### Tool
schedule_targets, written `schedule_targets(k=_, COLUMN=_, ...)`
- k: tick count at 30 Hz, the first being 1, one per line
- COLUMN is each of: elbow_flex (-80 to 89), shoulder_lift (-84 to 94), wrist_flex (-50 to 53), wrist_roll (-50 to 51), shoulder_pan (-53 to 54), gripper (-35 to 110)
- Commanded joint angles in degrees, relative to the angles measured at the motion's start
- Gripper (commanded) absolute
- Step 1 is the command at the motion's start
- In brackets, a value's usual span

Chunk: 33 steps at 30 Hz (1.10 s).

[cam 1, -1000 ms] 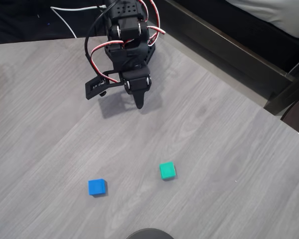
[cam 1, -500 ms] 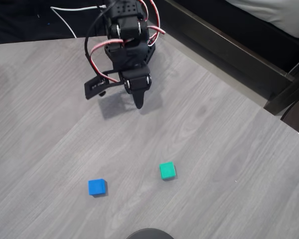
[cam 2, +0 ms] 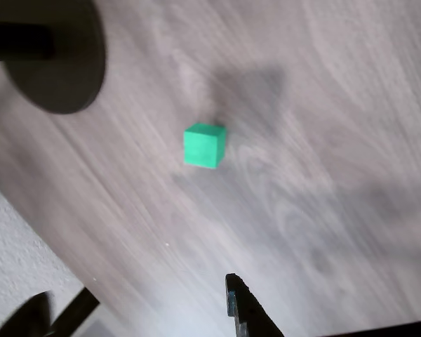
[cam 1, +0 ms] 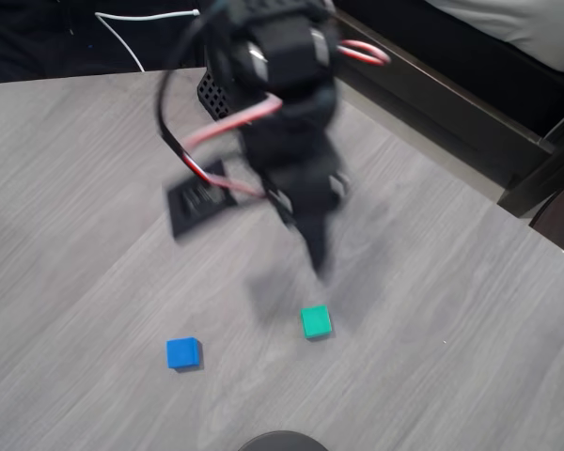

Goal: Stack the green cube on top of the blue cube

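The grey wood-grain table (cam 1: 451,310) carries everything, and the black arm (cam 1: 282,113) is the big change: half a second ago it stood tucked near the table's far edge with its tip pointing down well short of the cubes, and now it is smeared by motion blur and stretched forward, much larger in the overhead view. Its gripper (cam 1: 315,254) has come to a spot just above the green cube (cam 1: 316,321) in that view, apart from it and not touching. The blur smears the jaws there, and the wrist view shows one dark fingertip (cam 2: 242,309) clearly at the bottom edge; they are apart. A soft shadow now lies on the table just left of the green cube. That cube sits on the table where it was, right of the blue cube (cam 1: 183,352), with clear table between them. In the wrist view the green cube (cam 2: 204,145) lies near the middle, beyond the fingertip.
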Motion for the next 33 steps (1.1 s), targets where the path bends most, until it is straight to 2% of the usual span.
schedule_targets(k=1, elbow_flex=-4.22, shoulder_lift=-4.92, wrist_flex=-2.72, wrist_roll=1.58, shoulder_pan=-1.14, gripper=43)
schedule_targets(k=22, elbow_flex=-4.22, shoulder_lift=-26.89, wrist_flex=-8.79, wrist_roll=3.43, shoulder_pan=-0.35, gripper=41)
schedule_targets(k=33, elbow_flex=-4.22, shoulder_lift=-32.43, wrist_flex=-13.01, wrist_roll=3.25, shoulder_pan=-0.18, gripper=41)
